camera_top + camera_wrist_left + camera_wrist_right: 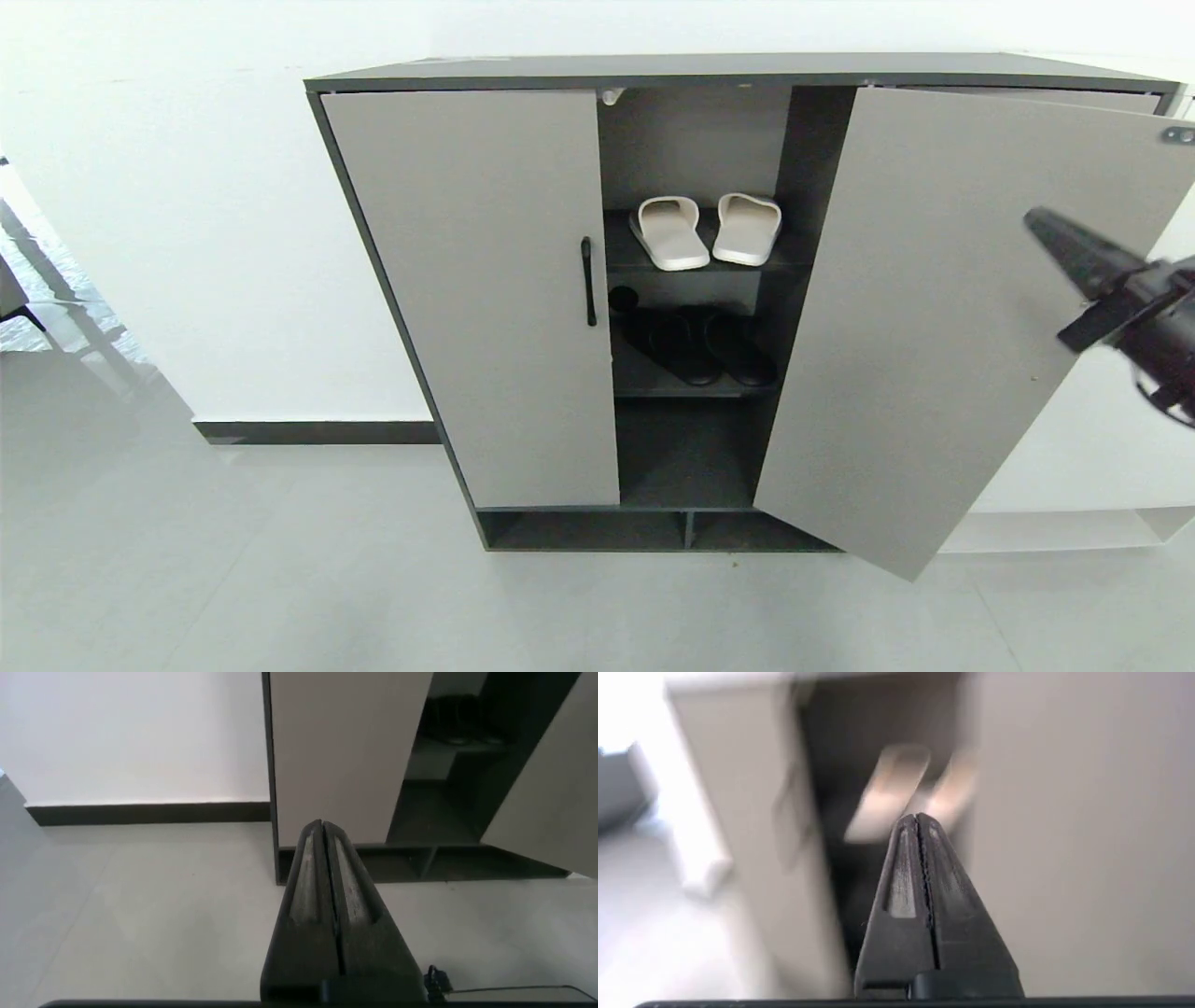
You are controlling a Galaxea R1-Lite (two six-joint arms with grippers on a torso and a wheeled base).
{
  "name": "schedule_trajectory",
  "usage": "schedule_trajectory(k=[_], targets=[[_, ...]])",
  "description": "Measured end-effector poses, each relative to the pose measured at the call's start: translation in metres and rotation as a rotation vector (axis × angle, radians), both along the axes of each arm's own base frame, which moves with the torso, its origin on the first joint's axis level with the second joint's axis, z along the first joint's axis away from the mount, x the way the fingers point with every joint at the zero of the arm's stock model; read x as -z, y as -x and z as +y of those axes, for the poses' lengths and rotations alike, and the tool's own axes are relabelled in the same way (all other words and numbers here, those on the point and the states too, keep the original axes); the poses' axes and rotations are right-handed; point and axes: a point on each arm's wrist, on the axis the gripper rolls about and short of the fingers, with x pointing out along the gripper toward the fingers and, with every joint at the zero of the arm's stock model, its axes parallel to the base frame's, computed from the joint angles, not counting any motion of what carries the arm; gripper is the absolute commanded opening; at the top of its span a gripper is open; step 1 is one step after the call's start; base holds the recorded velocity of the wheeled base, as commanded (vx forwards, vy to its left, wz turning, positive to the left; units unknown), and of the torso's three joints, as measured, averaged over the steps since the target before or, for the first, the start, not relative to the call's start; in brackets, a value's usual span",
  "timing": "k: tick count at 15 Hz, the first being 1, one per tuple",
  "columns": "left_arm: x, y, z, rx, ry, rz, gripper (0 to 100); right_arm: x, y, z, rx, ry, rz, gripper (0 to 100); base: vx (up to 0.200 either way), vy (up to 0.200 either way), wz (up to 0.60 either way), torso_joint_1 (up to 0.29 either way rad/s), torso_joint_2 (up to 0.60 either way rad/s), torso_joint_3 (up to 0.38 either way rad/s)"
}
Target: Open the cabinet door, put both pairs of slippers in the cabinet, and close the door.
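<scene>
Head view, right edge: places the black two-fingered right gripper point(1034, 222) over the upper part of the open light grey flat-panel door point(915, 317), close to that door's free long edge; cannot tell whether touching or just apart. Reads its fingers, from the right wrist view, as pressed flat together and gripping nothing. Reads the black left gripper point(320, 831) the same way in the left wrist view: fingers together, nothing between them, low over the pale grey tiled floor point(140, 915) and well apart from the cabinet. Takes the open door's long axis as upright, with the hinged side at the dark upright just right of the opening, the free side swung out toward the lower right of the frame, and the inner face toward the camera. Judges from this that closing means reaching the free edge or the far face and sweeping the panel toward frame left, back over the opening, with the right arm by far the nearer. Locates the dark grey wooden cabinet point(728, 67) across the centre of the frame. Counts two pairs of slippers, four in all, both pairs inside: cream foam open-toe slippers point(674, 238) side by side on the upper shelf with heels toward the camera, and black slippers point(709, 347) on the shelf directly below. Counts also one closed light grey door point(476, 289) at centre left, one upright black bar handle point(588, 280) along its right edge, and one open door. Leaves, on this reading, only the closing.
</scene>
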Motion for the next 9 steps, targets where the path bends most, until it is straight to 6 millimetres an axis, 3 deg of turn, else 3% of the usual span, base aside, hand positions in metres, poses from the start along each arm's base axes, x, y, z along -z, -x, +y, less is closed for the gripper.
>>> schedule_trajectory(k=[2,5,7,9], targets=[[0.000,0.000,0.000,0.000,0.000,0.000,0,-0.033,-0.001,-0.030,0.179,-0.034,-0.110,0,0.000,0.000,0.00,0.000,0.00,0.000],[0.000,0.000,0.000,0.000,0.000,0.000,0,-0.058,-0.002,-0.083,0.511,0.044,-0.210,0,0.000,0.000,0.00,0.000,0.00,0.000],[0.000,0.000,0.000,0.000,0.000,0.000,0,-0.060,-0.009,-0.118,0.786,0.137,-0.200,0,0.000,0.000,0.00,0.000,0.00,0.000],[0.000,0.000,0.000,0.000,0.000,-0.001,0,-0.047,-0.025,-0.138,0.884,0.171,-0.096,0,0.000,0.000,0.00,0.000,0.00,0.000]])
